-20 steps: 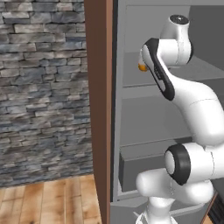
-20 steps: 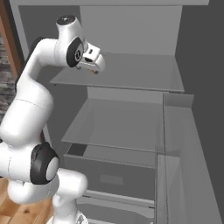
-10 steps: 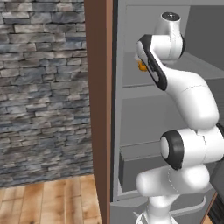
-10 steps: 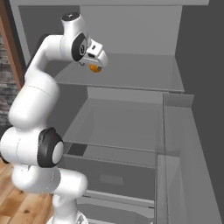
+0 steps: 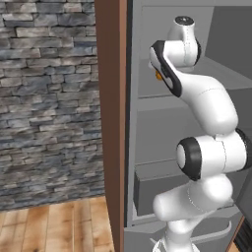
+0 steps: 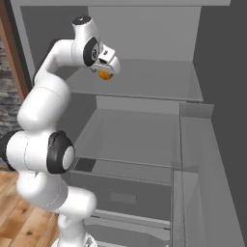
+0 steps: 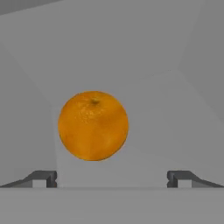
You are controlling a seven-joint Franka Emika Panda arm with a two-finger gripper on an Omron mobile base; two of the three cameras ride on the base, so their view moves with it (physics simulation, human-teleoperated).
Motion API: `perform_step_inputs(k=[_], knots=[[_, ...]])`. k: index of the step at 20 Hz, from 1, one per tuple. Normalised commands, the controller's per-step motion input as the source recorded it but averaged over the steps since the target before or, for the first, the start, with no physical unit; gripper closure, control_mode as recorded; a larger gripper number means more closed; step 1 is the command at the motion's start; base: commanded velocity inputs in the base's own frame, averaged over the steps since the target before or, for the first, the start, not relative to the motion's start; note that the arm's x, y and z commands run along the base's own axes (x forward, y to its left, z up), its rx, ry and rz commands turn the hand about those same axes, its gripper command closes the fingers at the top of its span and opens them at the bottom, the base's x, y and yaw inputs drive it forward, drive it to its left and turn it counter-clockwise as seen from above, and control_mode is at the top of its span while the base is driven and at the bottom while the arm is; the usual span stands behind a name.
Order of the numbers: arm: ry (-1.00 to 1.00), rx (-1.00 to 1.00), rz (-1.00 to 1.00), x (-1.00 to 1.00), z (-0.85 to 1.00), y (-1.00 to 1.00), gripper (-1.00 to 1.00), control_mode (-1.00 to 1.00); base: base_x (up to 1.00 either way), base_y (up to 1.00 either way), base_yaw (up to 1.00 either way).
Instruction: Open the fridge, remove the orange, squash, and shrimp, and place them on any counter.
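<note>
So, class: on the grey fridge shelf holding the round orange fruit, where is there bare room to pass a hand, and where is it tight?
The grey upper shelf lies bare from the round orange fruit rightward to the fridge's side wall. It is crowded at the fruit, where the open two-finger gripper faces it.

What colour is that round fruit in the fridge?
Bright orange. The orange shows best in the hand view.

Bare shelf [image 7: 175, 113] all round the orange [image 7: 93, 125], back wall behind it, open gap between it and the spread tool [image 7: 112, 178], nothing between.
</note>
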Motion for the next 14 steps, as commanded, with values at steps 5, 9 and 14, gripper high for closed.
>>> perform_step_inputs(k=[5, 9, 14], knots=[[0.00, 0.00, -0.02, 0.33, -0.20, 0.00, -1.00, -1.00, 0.00, 0.00, 0.00], [0.00, 0.00, -0.02, 0.39, -0.12, 0.00, -1.00, -1.00, 0.00, 0.00, 0.00], [0.00, 0.00, -0.03, 0.35, -0.11, 0.00, -1.00, -1.00, 0.00, 0.00, 0.00]])
